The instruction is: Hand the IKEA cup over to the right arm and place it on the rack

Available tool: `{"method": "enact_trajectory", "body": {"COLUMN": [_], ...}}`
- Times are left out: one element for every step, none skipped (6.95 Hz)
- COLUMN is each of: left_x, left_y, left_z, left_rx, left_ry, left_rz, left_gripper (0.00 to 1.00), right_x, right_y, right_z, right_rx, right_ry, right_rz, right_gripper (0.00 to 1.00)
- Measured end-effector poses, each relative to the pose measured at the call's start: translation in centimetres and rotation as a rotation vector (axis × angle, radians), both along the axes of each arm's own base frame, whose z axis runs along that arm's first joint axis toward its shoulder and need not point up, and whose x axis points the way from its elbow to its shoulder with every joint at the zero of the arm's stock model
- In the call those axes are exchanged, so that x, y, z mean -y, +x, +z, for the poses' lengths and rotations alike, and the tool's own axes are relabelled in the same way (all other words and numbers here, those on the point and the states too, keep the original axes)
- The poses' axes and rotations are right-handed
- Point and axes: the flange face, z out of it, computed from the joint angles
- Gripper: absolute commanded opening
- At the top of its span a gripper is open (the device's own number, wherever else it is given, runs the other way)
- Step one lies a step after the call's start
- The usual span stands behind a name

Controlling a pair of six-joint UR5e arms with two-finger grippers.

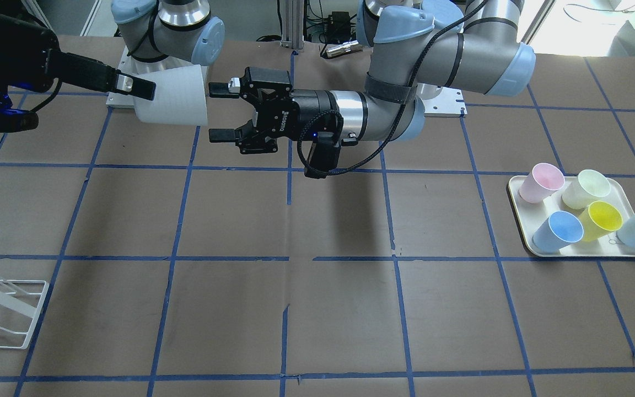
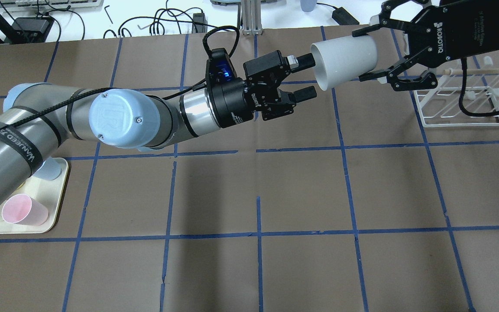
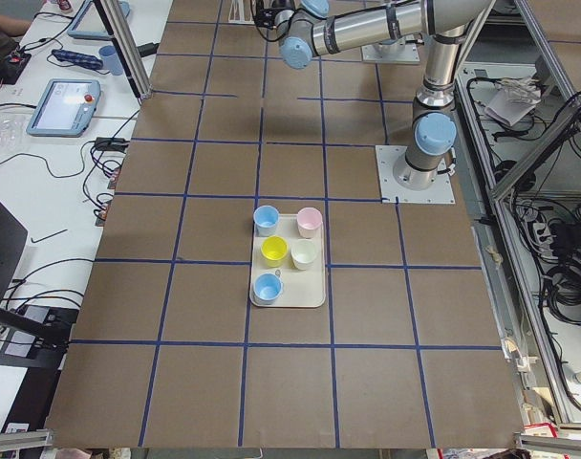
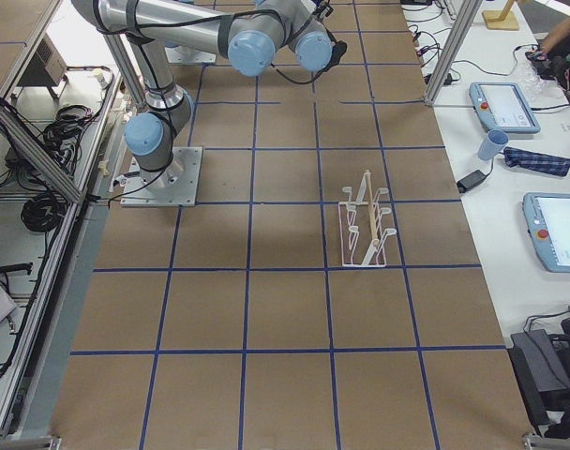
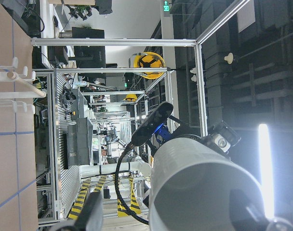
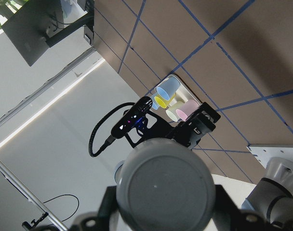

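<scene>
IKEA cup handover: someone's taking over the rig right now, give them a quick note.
Left tool: open, fingertips at the mouth of the pale grey tapered plastic cup, not gripping it.
Right tool: shut on the cup's base end, holding it sideways above the table.
White wire drying rack: on the table on the right tool's side, cup not yet on it.
Done: cup handed to right tool.
Left to do: withdraw left tool, place cup on rack.

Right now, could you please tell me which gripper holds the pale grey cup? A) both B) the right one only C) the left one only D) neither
B: the right gripper is closed on the sides of the IKEA cup, while the left gripper stands open at the cup's mouth.
</scene>
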Motion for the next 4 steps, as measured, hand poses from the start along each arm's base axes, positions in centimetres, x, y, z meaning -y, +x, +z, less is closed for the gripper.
{"method": "enact_trajectory", "body": {"left_x": [0.5,0.8,1.2,1.8], "left_y": [1.5,3.0,5.1,8.0], "left_z": [-0.1,0.0,0.5,1.2], "left_rx": [0.022,0.047,0.080,0.129], "left_ry": [0.001,0.005,0.014,0.028], "left_rz": [-0.010,-0.026,-0.052,-0.091], "left_gripper": [0.98,0.99,0.99,0.99], "right_x": [0.6,0.9,1.2,1.4], "right_y": [-0.3,-0.6,-1.2,-1.9], "right_z": [0.6,1.5,2.3,2.6], "right_rx": [-0.018,-0.055,-0.138,-0.264], "right_ry": [-0.029,-0.060,-0.087,-0.112], "right_rz": [0.002,0.014,0.046,0.087], "right_gripper": [0.41,0.41,0.41,0.41]}}
